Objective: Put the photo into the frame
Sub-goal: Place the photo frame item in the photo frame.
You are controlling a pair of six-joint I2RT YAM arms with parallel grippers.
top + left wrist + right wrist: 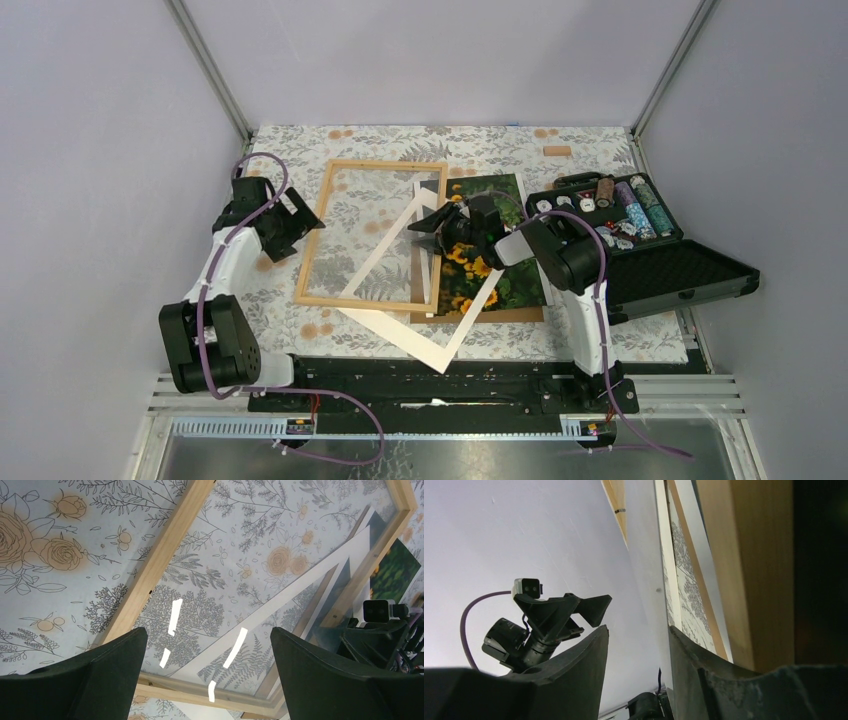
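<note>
Photo [497,192] lies flat right of centre in the top view, partly under a skewed white mat [395,338]. Frame [390,163] lies flat on the table [300,145] just left of it. Left claw [209,639] gapes wide over the frame's left rail. Right claw [638,640] has its jaws parted at the mat's edge.

- Top external view: high and set back at the near edge, tilted down and forward. Far enough to take in the whole desk [600,150] and the enclosure wall [100,200] on both sides.
- Left wrist view: close over the frame [160,560], looking down between its own fingers [75,685] and across to the right. The right end effector [377,635] sits at its right edge.
- Right wrist view: very low and very near, rolled on its side, facing left. The left end effector [589,612] shows against the wall.
- Shared: the frame's wood appears in all three views. Each wrist view catches the opposite end effector.
</note>
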